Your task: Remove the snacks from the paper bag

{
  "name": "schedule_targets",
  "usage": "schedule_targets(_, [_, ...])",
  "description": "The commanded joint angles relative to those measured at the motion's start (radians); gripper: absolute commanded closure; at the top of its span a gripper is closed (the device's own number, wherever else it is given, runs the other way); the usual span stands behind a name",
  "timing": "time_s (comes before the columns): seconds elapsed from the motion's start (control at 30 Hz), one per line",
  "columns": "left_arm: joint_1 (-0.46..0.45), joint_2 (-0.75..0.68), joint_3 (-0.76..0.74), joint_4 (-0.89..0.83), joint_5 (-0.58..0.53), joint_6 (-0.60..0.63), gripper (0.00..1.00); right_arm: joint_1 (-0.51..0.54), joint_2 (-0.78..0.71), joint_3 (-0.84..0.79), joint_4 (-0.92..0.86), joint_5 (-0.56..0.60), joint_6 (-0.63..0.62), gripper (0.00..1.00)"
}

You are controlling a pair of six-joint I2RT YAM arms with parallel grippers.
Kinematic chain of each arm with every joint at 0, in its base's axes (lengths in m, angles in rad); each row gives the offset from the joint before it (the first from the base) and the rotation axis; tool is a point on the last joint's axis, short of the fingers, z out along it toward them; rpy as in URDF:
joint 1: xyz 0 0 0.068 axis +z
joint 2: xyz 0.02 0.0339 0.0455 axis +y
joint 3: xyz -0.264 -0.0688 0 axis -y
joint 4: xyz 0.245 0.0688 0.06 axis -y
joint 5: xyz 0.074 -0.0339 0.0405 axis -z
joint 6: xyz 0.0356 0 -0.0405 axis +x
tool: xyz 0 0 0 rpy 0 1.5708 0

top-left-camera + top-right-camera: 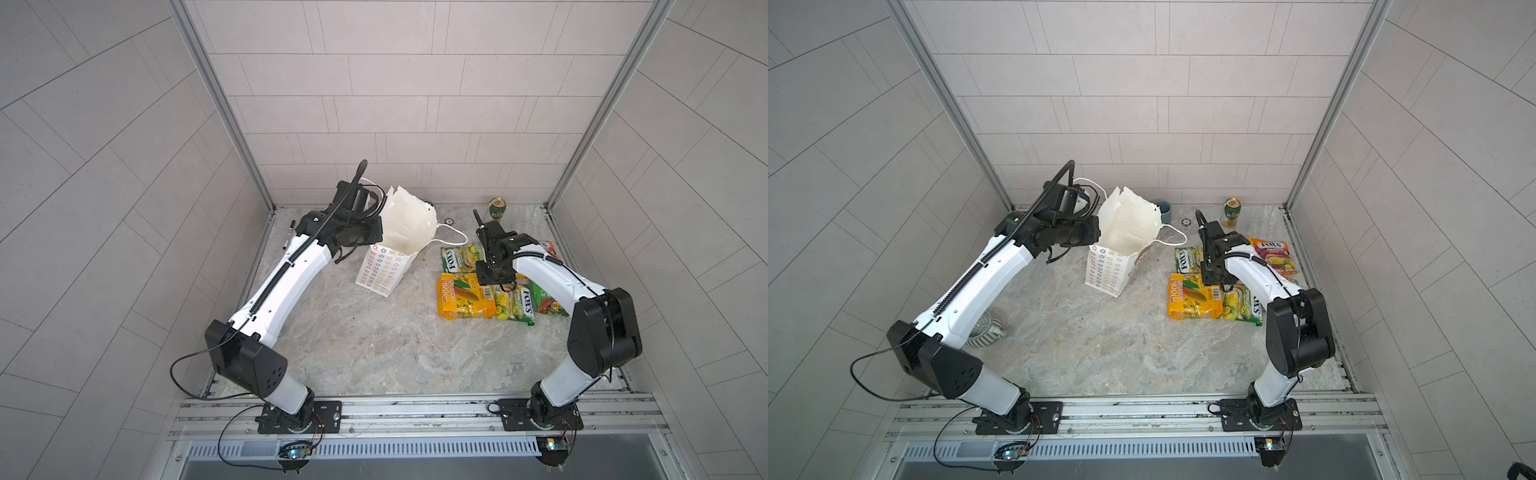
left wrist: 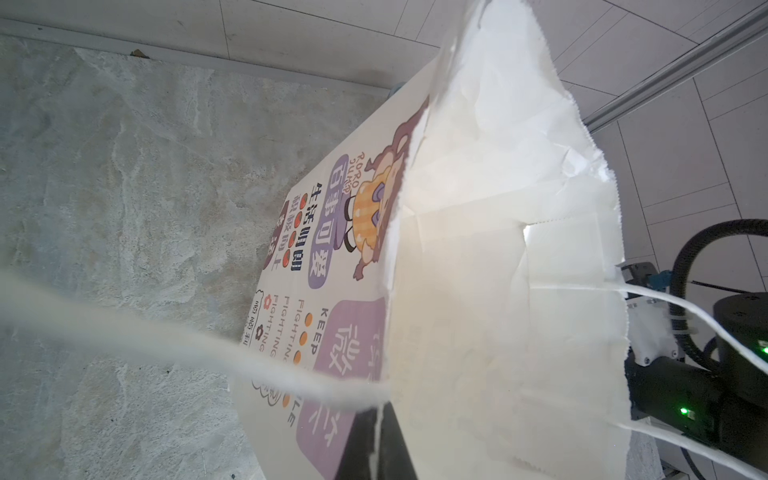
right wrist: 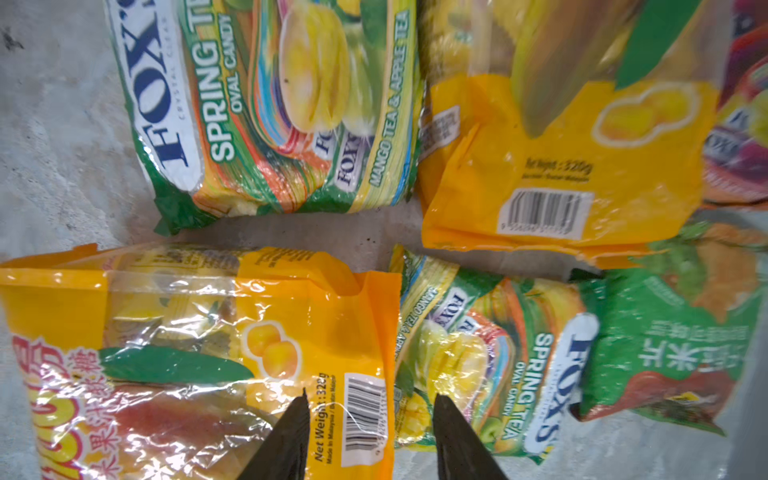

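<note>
Now the bag [image 1: 399,232] stands on the table [image 1: 374,340] with its mouth open and its rim ragged, as both top views show [image 1: 1125,226]. The left gripper [image 1: 379,229] is at the bag's left rim. In the left wrist view its dark fingers [image 2: 397,457] are closed on the paper edge, so this gripper is pinching the bag [image 2: 498,249]. A cord handle [image 2: 166,345] crosses blurred in front, and the printed side with the cartoon girl shows beside the white inside.

All the snacks [image 1: 490,291] in view lie outside the bag, flat on the table to its right. A green packet [image 1: 459,257] lies nearest the bag, just past the bag's other handle. A yellow packet [image 1: 465,297] lies nearer the front than that one. A second green packet [image 1: 515,305] touches the yellow packet on the side away from the bag. Farther from the bag lie a dark green packet [image 1: 548,301] and a pink packet [image 1: 1273,255]. The right wrist view shows a second yellow packet [image 3: 561,158] as well.

The right gripper [image 1: 493,281] points down over the snacks, well right of the bag. Its fingers [image 3: 291,440] stand apart with nothing between them, above the seam between the yellow packet and the second green one. Whether the tips touch the plastic cannot be told.

A can [image 1: 497,208] stands farther right of the bag, toward the back. A cup [image 1: 1165,210] sits just behind the bag.
</note>
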Motion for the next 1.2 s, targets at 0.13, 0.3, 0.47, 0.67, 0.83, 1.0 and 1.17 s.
schedule_targets(0.13, [0.009,-0.028,-0.006,0.047,0.047,-0.105,1.00,-0.003,-0.138,0.063,-0.008,0.054,0.052,0.40])
schedule_targets(0.3, [0.008,-0.036,-0.084,0.162,0.069,-0.237,1.00,-0.002,-0.223,-0.023,0.194,-0.104,0.084,0.40])
schedule_targets(0.47, [0.009,-0.018,-0.130,0.229,0.061,-0.298,1.00,0.000,-0.272,-0.085,0.300,-0.151,0.109,0.39])
schedule_targets(0.67, [0.009,-0.017,-0.132,0.196,-0.022,-0.232,0.73,-0.002,-0.274,-0.068,0.265,-0.174,0.082,0.39])
schedule_targets(0.83, [0.009,-0.038,-0.111,0.148,-0.082,-0.164,0.51,-0.001,-0.281,-0.057,0.261,-0.177,0.083,0.39])
schedule_targets(1.0, [0.009,-0.056,-0.022,0.027,-0.177,-0.067,0.25,-0.001,-0.286,-0.032,0.258,-0.172,0.089,0.39])
schedule_targets(1.17, [0.011,-0.092,0.054,-0.042,-0.280,0.026,0.06,0.000,-0.300,-0.025,0.268,-0.156,0.101,0.39])
